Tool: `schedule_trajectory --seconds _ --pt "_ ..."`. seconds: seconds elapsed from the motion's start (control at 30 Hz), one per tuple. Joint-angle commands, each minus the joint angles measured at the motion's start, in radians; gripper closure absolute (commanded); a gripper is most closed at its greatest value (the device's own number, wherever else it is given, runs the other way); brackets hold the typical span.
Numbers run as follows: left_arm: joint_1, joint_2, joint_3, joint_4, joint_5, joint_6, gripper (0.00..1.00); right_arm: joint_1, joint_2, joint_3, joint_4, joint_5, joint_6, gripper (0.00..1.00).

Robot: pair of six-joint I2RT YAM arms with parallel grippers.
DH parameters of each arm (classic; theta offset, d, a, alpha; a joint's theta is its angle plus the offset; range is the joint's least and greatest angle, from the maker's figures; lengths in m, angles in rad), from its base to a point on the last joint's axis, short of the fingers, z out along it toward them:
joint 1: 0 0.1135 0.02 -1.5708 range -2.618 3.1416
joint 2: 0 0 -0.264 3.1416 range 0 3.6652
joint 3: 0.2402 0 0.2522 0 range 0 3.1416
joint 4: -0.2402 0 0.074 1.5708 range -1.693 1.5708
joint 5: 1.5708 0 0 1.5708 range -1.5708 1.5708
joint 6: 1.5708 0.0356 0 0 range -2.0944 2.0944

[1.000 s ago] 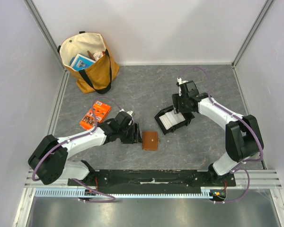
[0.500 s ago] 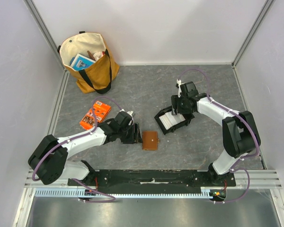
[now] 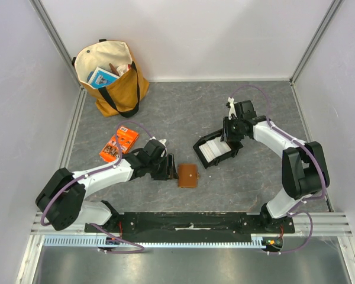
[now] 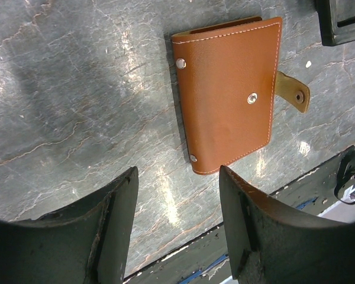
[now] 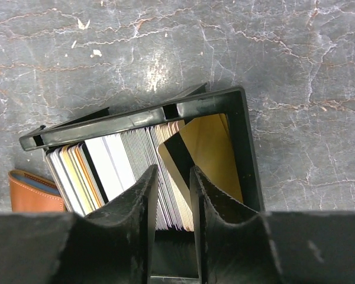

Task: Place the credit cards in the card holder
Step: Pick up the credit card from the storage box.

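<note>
card holder (image 4: 231,94) – tan, unsnapped | left gripper (image 4: 177,177) wide | right gripper (image 5: 173,171) narrow over credit cards (image 5: 106,165); grip unclear

Bright, even light from above. Soft shadows and small glare patches on the marbled tabletop (image 4: 65,106). Wrist views are sharp, with the left hand (image 4: 177,177) slightly soft up close.

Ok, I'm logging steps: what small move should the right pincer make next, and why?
Probably close on a card and lift straight up: the right pincer hangs over the credit cards standing in the black tray, a few edges between its fingers, and the card holder lies folded.
</note>
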Motion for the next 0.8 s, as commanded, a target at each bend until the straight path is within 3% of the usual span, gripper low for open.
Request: schedule_trajectory --seconds 0.0,0.43,0.77 --pt "-0.002 0.007 0.026 0.028 0.010 0.027 0.37 -0.011 -0.038 -0.010 0.013 -0.072 -0.010 0.67" --pt "-0.003 0.010 0.026 0.031 0.015 0.031 0.37 -0.023 -0.050 -0.001 0.005 -0.073 -0.010 0.83" --pt "-0.002 0.015 0.025 0.037 0.015 0.031 0.37 -0.012 -0.079 0.023 -0.035 0.159 -0.024 0.89"
